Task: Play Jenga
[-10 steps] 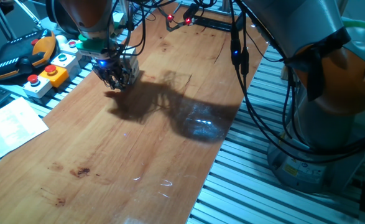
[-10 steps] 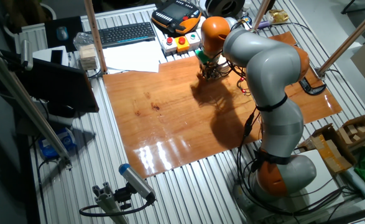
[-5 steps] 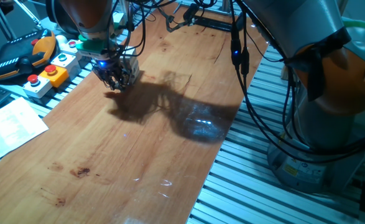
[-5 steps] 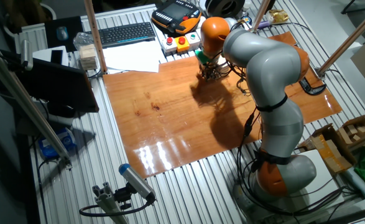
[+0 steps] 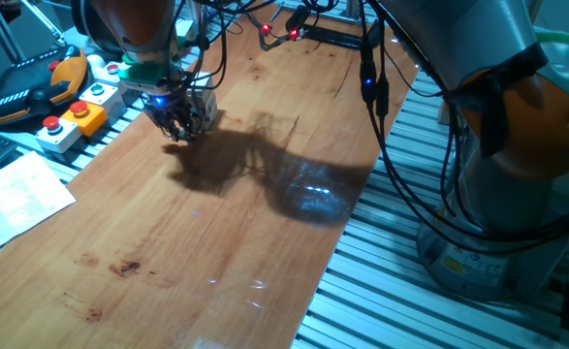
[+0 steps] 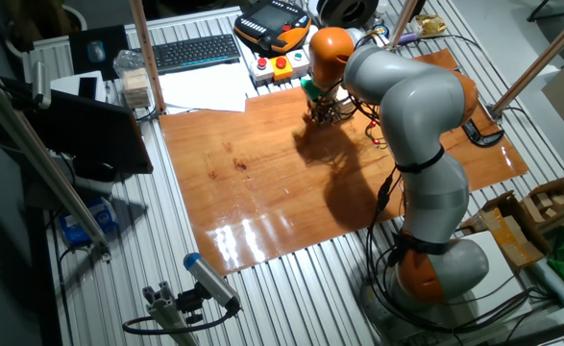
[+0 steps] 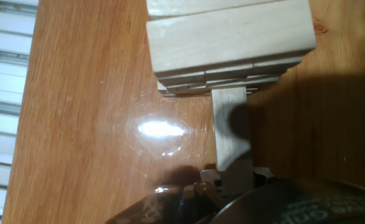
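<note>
Black two-finger gripper (image 5: 180, 126) held low over glossy brown wooden table (image 5: 216, 223); fingers closed on a block, tips at bottom edge of hand view; small tower of pale unpainted wooden blocks (image 7: 229, 46) seen straight ahead of fingers, layers crosswise; single pale wooden block (image 7: 232, 137) projecting from tower base toward hand, near end reaching gripper body; grey button boxes (image 5: 76, 111) beside hand at table edge.

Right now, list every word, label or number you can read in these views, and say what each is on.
No text is legible.
White paper sheets: print too small to read.
Black keyboard: key legends too small.
Grey button boxes with coloured buttons: no readable labels.
Pale wooden block tower: no markings.
</note>
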### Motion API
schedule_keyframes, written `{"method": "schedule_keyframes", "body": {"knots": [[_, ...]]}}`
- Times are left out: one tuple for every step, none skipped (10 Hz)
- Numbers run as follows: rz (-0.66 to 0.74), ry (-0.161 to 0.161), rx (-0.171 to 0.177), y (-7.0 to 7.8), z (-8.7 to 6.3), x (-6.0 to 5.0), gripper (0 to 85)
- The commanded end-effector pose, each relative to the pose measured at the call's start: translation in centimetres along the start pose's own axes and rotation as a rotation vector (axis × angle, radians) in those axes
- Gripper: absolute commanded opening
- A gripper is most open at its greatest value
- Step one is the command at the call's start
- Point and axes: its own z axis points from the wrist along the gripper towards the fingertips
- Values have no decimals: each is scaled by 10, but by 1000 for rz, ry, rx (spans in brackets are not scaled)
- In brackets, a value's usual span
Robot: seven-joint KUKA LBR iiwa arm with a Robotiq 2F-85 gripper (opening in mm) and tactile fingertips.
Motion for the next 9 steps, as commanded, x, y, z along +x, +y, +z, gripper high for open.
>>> {"method": "schedule_keyframes", "body": {"knots": [[0,0,0,0,0,0,7],[2,0,0,0,0,0,7],[2,-2,0,0,-1,0,7],[2,0,0,-1,-1,0,7],[0,0,0,-1,-1,1,7],[0,3,-1,-1,-1,1,7],[2,3,-1,-2,-1,3,7],[7,4,-3,-3,0,5,7],[10,0,-5,-4,1,8,7]]}}
